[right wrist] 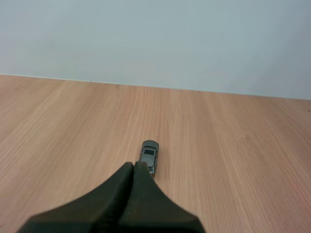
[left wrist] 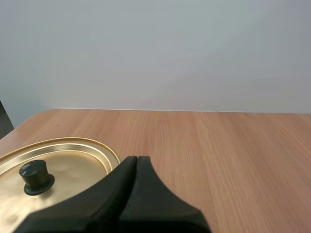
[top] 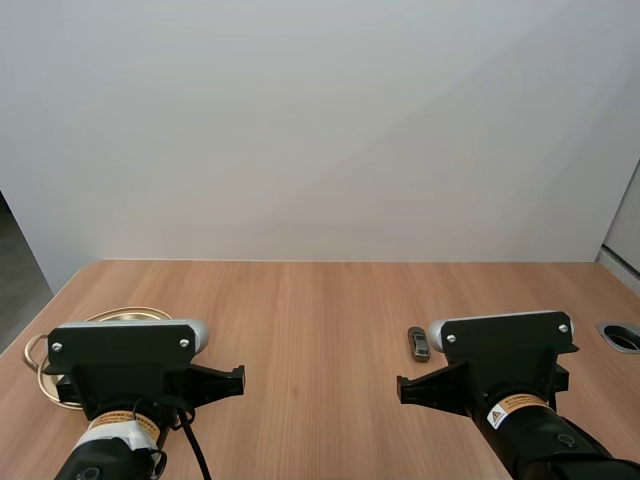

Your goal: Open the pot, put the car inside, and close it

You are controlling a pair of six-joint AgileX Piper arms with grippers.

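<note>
A gold pot point(top: 60, 345) with its lid on sits at the table's left, mostly hidden behind my left arm. In the left wrist view the gold lid point(left wrist: 58, 165) carries a black knob point(left wrist: 35, 175), and my left gripper point(left wrist: 136, 160) is shut on nothing, just to the knob's right. A small grey toy car point(top: 418, 343) lies on the wood beside my right arm. In the right wrist view the car point(right wrist: 148, 156) rests just past the tips of my right gripper point(right wrist: 134, 166), whose fingers lie together as one wedge, holding nothing.
The wooden table point(top: 320, 320) runs back to a plain white wall. A round grey grommet hole point(top: 620, 335) sits at the table's right edge. Bare wood stretches between the two arms and beyond them.
</note>
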